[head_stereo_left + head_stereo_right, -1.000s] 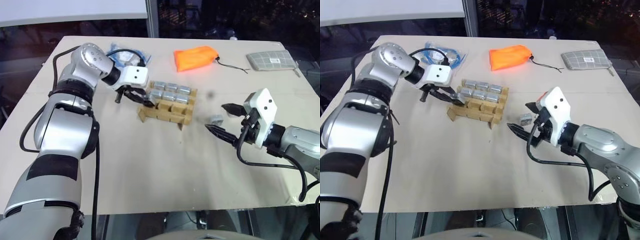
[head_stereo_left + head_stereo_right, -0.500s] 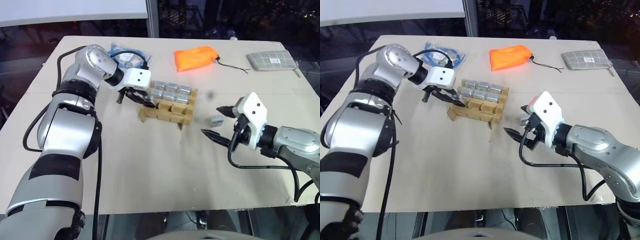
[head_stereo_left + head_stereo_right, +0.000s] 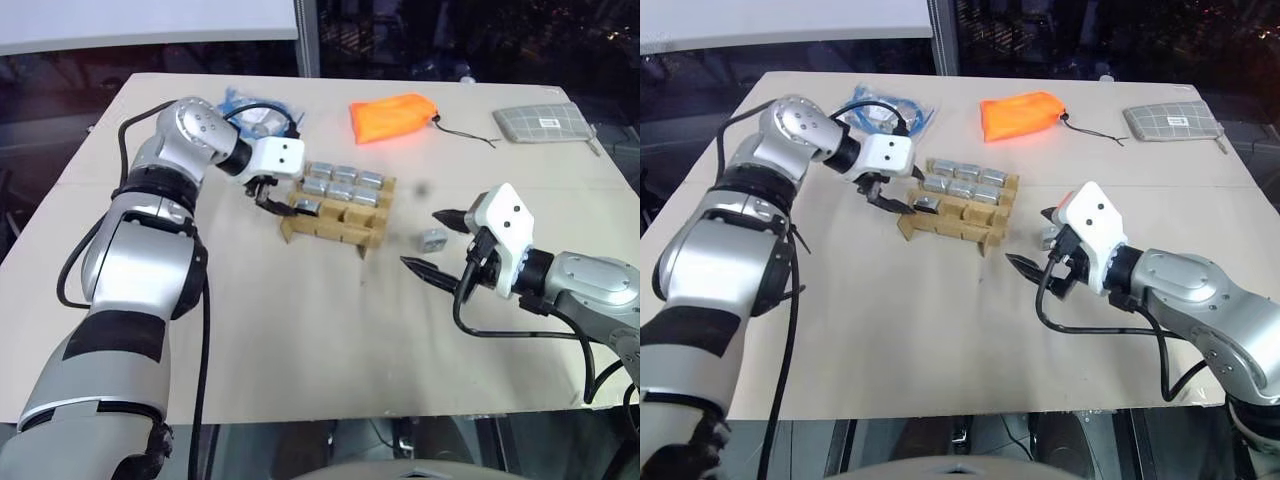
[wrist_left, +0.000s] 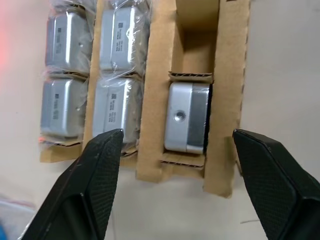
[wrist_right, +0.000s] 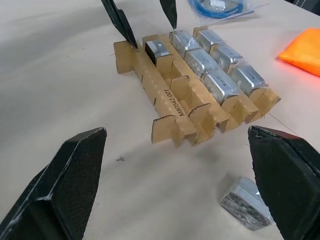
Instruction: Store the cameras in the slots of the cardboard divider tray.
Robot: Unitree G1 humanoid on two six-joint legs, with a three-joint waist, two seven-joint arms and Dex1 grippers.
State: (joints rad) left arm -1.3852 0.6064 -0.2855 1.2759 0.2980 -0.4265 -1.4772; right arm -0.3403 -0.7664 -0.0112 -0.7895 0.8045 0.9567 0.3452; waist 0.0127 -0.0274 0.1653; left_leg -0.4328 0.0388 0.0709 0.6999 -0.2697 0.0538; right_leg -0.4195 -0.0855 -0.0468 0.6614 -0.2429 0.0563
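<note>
Two tools are at work. The left tool (image 4: pixel 172 145) hangs released, fingers spread wide, right over a camera (image 4: pixel 186 118) seated in the end slot of the near row of the cardboard divider tray (image 3: pixel 335 222). Two slots beside it in that row look empty; the two rows beyond hold six wrapped cameras (image 3: pixel 343 182). To finish this step well, the left tool should lift straight up, fingers kept clear of the divider walls so the light tray is not dragged. The right tool (image 3: pixel 435 242) is open too, with one loose camera (image 3: pixel 433 239) lying on the tabletop (image 3: pixel 330 340) below and to one side of its fingertips. Bare tabletop lies between this tool and the tray, giving open room; the tabletop's edges are well apart from both.
</note>
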